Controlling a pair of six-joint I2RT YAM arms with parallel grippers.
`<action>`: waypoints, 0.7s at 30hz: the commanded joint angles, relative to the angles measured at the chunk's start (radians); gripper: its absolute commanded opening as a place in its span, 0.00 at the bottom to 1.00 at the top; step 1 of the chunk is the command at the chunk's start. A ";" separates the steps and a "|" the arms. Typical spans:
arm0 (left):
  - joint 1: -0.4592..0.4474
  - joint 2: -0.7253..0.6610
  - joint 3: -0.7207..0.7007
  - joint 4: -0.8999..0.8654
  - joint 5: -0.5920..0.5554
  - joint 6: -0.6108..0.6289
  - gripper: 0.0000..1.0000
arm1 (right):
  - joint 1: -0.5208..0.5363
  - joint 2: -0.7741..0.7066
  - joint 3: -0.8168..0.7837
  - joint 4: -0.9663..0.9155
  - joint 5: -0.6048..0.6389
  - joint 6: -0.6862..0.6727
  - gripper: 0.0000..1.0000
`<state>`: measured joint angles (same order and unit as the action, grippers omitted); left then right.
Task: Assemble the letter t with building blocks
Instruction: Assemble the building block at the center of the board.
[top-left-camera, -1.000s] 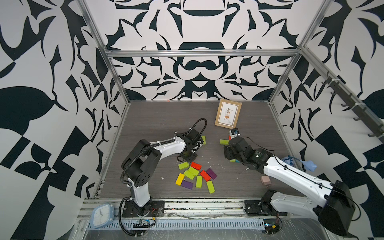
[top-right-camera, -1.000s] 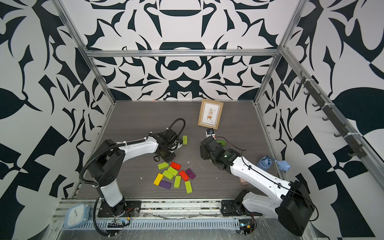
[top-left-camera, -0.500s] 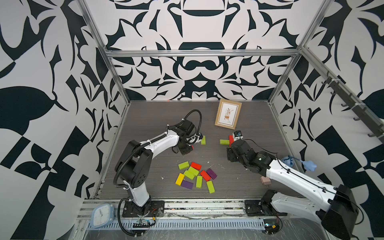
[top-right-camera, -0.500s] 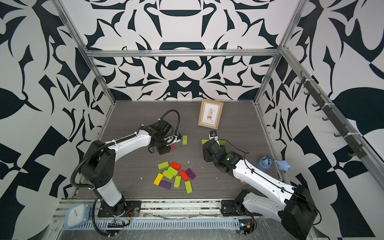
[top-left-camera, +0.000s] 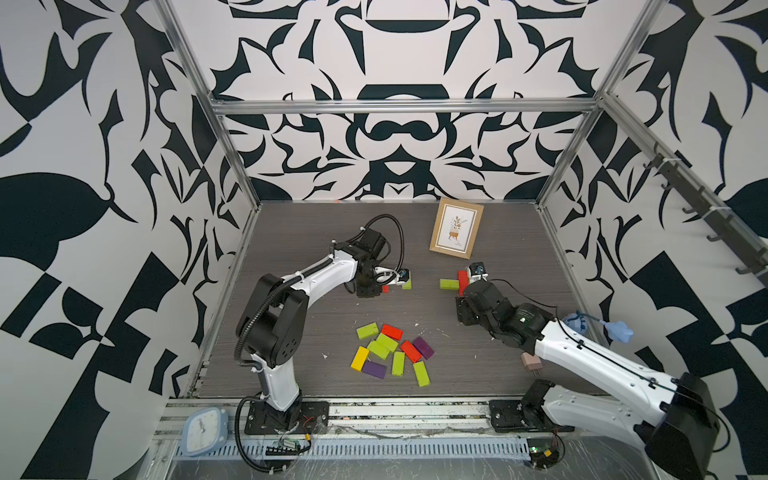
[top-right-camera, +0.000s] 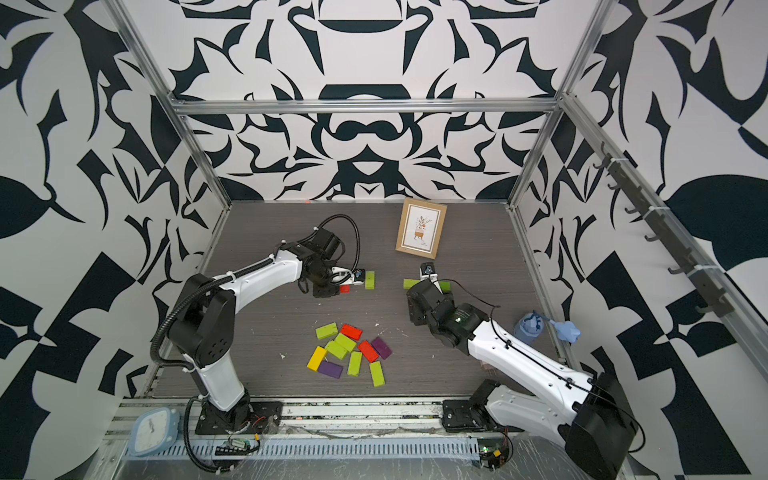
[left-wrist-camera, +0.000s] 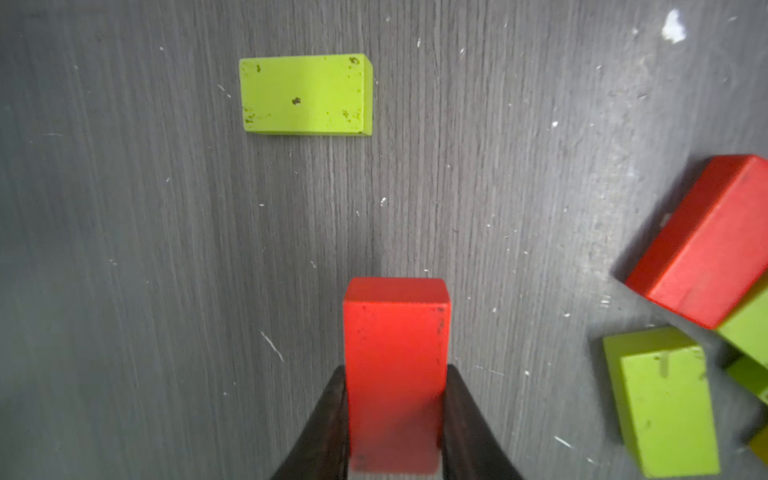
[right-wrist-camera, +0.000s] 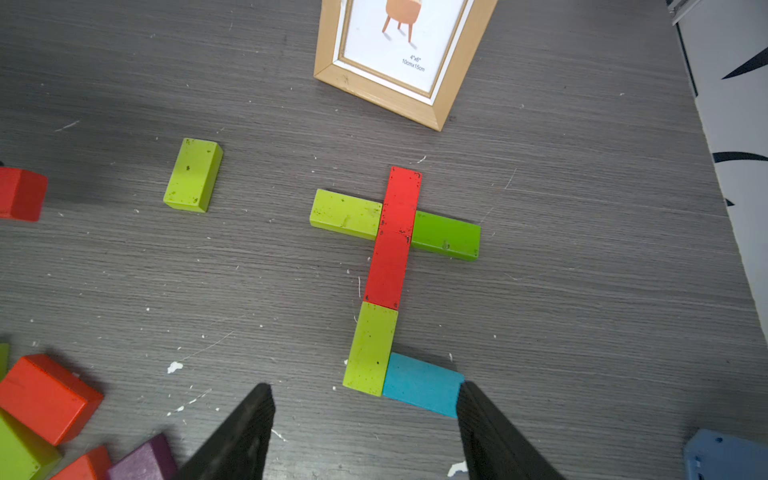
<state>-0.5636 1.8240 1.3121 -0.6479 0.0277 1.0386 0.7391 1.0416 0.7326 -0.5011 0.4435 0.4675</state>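
Observation:
My left gripper (left-wrist-camera: 395, 415) is shut on a red building block (left-wrist-camera: 397, 365), held just above the floor beside a lone lime block (left-wrist-camera: 305, 95). Both top views show that pair left of centre, with the red block (top-left-camera: 385, 288) next to the lime one (top-right-camera: 369, 280). My right gripper (right-wrist-camera: 365, 390) is open over the foot of a flat t figure. Its stem is two red blocks (right-wrist-camera: 392, 249) and a lime block (right-wrist-camera: 370, 349), with a teal block (right-wrist-camera: 422, 384) at the foot. A lime block (right-wrist-camera: 345, 214) and a green block (right-wrist-camera: 446, 237) form the arms.
A loose pile of lime, red, purple and yellow blocks (top-left-camera: 390, 353) lies near the front middle. A wooden picture frame (top-left-camera: 456, 227) stands behind the figure. A pale pink plug adapter (top-left-camera: 531, 362) and a blue object (top-left-camera: 615, 330) sit by the right arm.
The left arm has straightened and lifted back, keeping the red block near the lone lime one. The right arm has shifted slightly to the right, staying near the figure's red top.

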 joint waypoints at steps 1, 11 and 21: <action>0.013 0.047 0.041 -0.020 0.036 0.107 0.10 | -0.002 -0.032 0.005 -0.023 0.037 -0.011 0.73; 0.013 0.162 0.140 -0.033 0.030 0.143 0.11 | -0.002 -0.077 -0.006 -0.069 0.047 -0.027 0.75; 0.009 0.248 0.218 -0.073 0.053 0.108 0.13 | -0.001 -0.136 -0.042 -0.092 0.052 -0.021 0.75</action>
<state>-0.5541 2.0457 1.5043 -0.6655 0.0471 1.1481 0.7391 0.9211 0.6960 -0.5804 0.4679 0.4454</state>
